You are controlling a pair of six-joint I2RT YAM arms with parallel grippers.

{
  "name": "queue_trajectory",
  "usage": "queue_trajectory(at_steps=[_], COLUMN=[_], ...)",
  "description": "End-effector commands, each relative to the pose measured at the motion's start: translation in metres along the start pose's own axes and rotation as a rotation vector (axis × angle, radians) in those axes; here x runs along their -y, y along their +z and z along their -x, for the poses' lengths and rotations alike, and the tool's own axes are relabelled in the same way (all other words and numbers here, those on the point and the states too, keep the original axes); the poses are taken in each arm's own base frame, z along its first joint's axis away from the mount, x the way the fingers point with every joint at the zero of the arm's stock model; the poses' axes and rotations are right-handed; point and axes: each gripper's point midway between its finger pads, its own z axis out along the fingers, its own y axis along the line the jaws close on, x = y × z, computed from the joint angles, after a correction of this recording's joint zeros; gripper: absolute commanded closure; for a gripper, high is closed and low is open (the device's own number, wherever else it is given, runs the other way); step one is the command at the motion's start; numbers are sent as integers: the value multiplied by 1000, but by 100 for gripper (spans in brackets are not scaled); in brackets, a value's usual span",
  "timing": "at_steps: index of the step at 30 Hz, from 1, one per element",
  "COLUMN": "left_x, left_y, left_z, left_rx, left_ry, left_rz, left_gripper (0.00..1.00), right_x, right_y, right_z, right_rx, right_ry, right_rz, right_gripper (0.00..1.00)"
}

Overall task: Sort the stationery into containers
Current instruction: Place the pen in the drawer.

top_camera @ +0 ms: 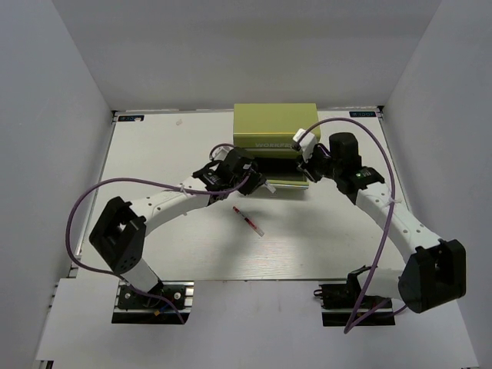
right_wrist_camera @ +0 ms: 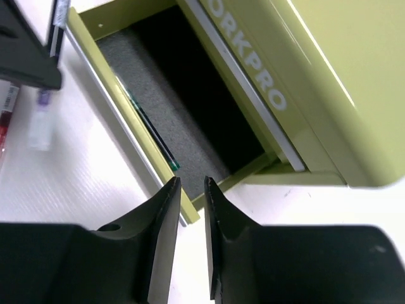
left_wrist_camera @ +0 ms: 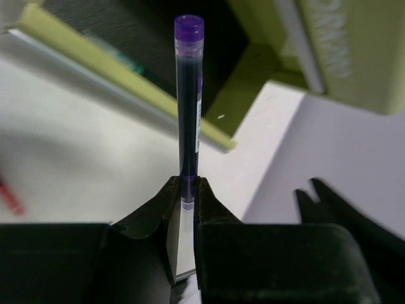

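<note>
Tabletop's (top_camera: 154, 154) far edge: left gripper (left_wrist_camera: 188, 183) clamps the purple pen (left_wrist_camera: 188, 95) near the chest (top_camera: 277, 123). Right gripper (right_wrist_camera: 190, 190) points down at the drawer (right_wrist_camera: 112, 85) corner, jaws narrowly apart.

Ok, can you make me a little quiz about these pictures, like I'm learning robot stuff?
1. True or false: the left hand holds the purple pen.
2. The pen lying on the table is: A blue, B red, C yellow.
3. Fill in: the green pen lies inside the ____.
Key: 1 true; 2 B; 3 drawer.
</note>
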Motion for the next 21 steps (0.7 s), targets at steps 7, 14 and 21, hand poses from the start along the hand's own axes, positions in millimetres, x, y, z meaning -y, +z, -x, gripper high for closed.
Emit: queue_trajectory(at_steps=[7,14,21], left_x=[72,69,67], left_y=[24,51,62], left_z=[20,27,23], left_rx=[101,111,102], left_ry=[-229,-298,-294], left_rz=[-189,-181,-167], left_gripper=[100,94,54], right_x=[20,24,21], right_y=[-21,-27,-28], right_z=[-2,-3,-7], right_rx=[41,46,46], right_ry=[41,53,63], right_rz=[-131,-143,-115], right_gripper=[71,61,48])
